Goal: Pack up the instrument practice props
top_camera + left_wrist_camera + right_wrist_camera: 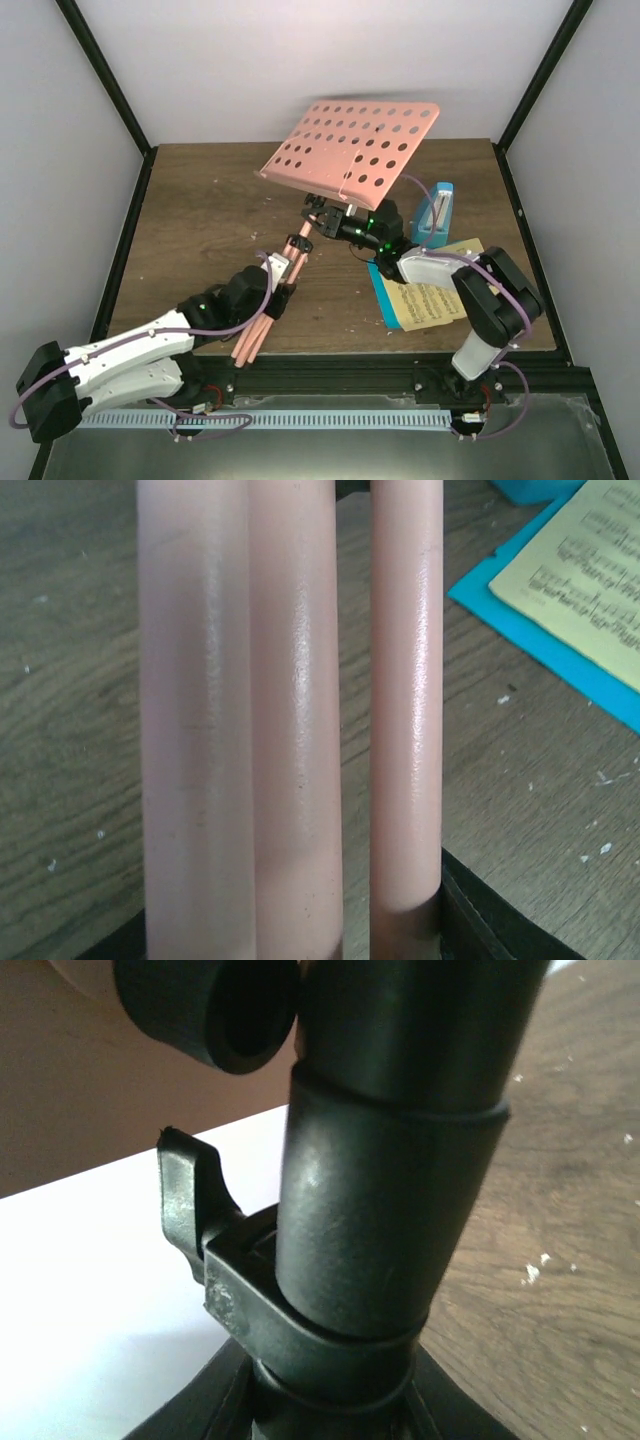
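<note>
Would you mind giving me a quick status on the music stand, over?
Left gripper shut on the folded legs, right gripper on the black neck. Music stand tilted. Music sheets and metronome loose on table, right side.

1. My stand (293, 255) lies slanted over the middle of the table (200, 210), with its legs (252, 335) reaching the near edge and its desk (355, 145) raised toward the far edge.
2. My left gripper (280, 272) is around the legs, just behind the near edge.
3. My right gripper (350, 228) is on the joint under the desk.
4. The sheets (425, 305) lie flat by the near edge, right of the stand.
5. The metronome (437, 215) stands behind them, near the right edge.
</note>
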